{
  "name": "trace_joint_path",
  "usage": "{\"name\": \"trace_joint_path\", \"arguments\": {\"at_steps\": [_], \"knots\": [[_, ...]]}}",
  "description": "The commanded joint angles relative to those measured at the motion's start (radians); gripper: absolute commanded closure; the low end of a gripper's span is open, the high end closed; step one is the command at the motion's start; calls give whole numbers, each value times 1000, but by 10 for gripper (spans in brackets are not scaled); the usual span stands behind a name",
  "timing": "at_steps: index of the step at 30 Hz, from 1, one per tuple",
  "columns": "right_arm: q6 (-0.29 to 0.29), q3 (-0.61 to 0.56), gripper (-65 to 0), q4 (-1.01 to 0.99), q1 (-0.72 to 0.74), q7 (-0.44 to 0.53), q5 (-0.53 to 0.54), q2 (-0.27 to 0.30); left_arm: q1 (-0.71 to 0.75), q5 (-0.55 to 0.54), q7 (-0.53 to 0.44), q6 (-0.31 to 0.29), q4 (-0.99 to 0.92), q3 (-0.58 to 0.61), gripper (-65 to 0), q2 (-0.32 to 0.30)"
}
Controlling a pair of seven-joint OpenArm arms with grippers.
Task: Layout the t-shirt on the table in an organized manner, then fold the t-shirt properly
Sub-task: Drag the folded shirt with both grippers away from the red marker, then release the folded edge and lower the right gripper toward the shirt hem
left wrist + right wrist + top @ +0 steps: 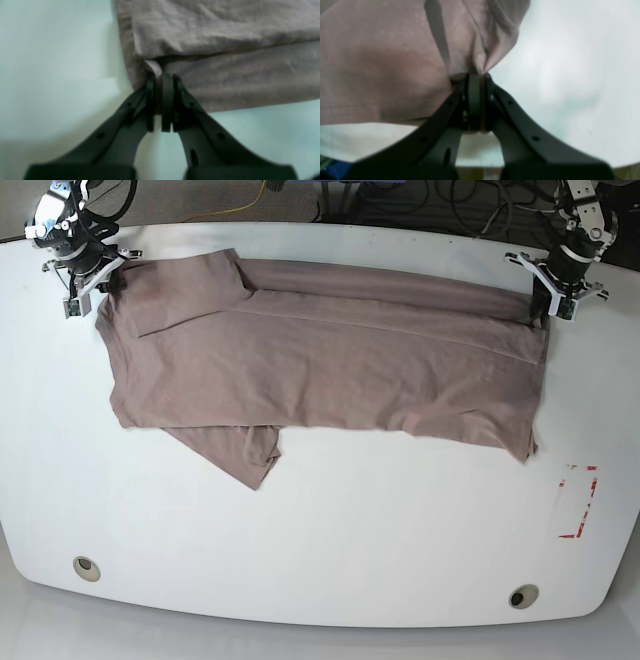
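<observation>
Writing and brands: no readable lettering or logo shows on the t-shirt, the claws or the worktop; both wrist views are soft and blurred.
T-shirt (330, 370): plain dusty mauve-brown, thin and wrinkled, spread wide across the upper half of the base view, from the upper left to the upper right. A band along its top edge is folded over onto the body, and one sleeve (235, 452) sticks out below the lower edge, left of centre.
Left claw (162, 82): at the upper right of the base view, pressed together on a bunched bit of the shirt's edge; in its wrist view a pale sliver of fabric is pinched between the dark fingers, with a folded layer lying just above.
Right claw (476, 76): at the upper left of the base view, also pressed together, pinching a gathered corner of the shirt, with creases fanning up from the grip.
Worktop (330, 550): white, smooth, with curved edges; the lower half is mostly bare.
Grommet holes: one round hole at the lower left (86, 567), another at the lower right (522, 596).
Red tape mark (578, 501): a broken rectangle outline at the right, below the shirt's lower right corner and apart from it.
Room: beyond the far edge, dark cables and one yellow cable (243, 207) lie on the floor at the top of the frame.
</observation>
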Motion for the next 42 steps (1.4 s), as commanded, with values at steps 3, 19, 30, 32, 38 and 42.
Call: {"name": "trace_joint_path", "arguments": {"at_steps": [3,19,30,32,38,42], "knots": [[-7,19,0,65,-49,11,-5,-4,63,38,87,7,38,-6,0,-9],[-6,51,0,111,-72,-55,-8,-55,138,38,112,7,68,-8,0,12],[-9,51,0,110,-72,-56,-10,-52,155,41,113,7,68,-8,-196,8],[-9,51,-13,110,-72,-56,-10,-52,155,42,113,7,67,-8,-307,8],[-12,51,-200,110,-71,-56,-10,-52,153,42,113,7,70,-8,-537,6],[-12,53,-304,111,-71,-56,-10,-52,152,42,113,7,70,-8,-566,5]]}}
